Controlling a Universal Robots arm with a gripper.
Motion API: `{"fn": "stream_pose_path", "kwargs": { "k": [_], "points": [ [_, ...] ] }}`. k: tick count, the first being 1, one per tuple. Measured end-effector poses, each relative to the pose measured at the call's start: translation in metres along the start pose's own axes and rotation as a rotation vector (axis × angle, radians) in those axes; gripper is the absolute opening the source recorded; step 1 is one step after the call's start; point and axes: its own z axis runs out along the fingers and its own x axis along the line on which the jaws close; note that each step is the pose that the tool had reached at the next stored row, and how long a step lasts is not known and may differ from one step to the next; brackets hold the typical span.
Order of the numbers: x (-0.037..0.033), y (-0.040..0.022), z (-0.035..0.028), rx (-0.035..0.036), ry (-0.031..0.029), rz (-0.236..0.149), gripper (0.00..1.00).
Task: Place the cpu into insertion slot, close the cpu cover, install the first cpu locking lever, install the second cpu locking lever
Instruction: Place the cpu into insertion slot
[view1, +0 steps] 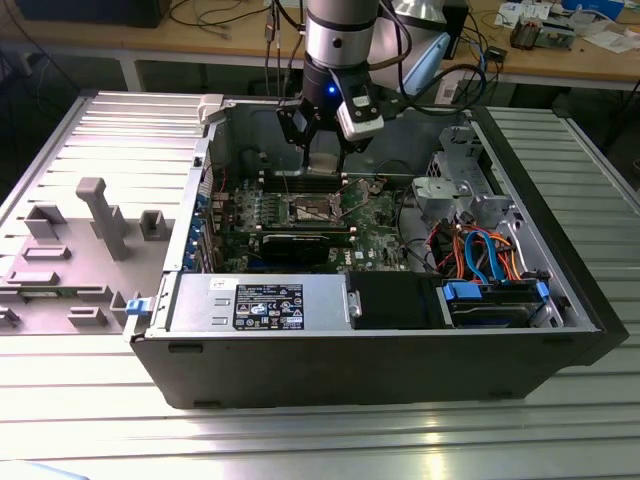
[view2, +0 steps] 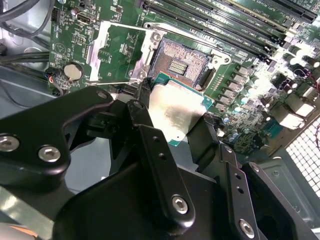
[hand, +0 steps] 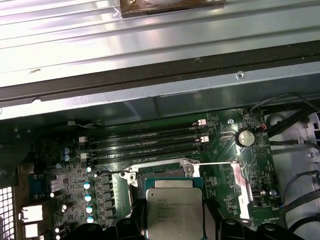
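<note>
Gripper (view2: 176, 114) grasps the cpu (hand: 175, 212) just above the bare insertion slot (view2: 180, 64) inside the open computer case (view1: 400, 362).

Ribbed metal table (view1: 320, 440) — glare on front edge; wooden bench (view1: 150, 45) behind, cables (view1: 215, 12) strewn.

Open computer case (view1: 350, 365) on ribbed metal table (view1: 300, 440), grey fixtures (view1: 97, 205) alongside

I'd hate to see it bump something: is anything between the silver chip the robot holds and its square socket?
Nothing visible does. The cpu, gripped between the fingers, hangs close above the insertion slot, whose contacts lie bare. The cpu cover is swung open to one side, off the socket.
</note>
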Motion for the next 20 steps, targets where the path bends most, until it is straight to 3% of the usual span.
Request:
{"fn": "stream_pose_path", "kwargs": {
  "k": [20],
  "points": [
    [-0.0001, -0.0003, 0.0037, 0.0036, -0.0045, 0.044, 0.55]
  ]
}}
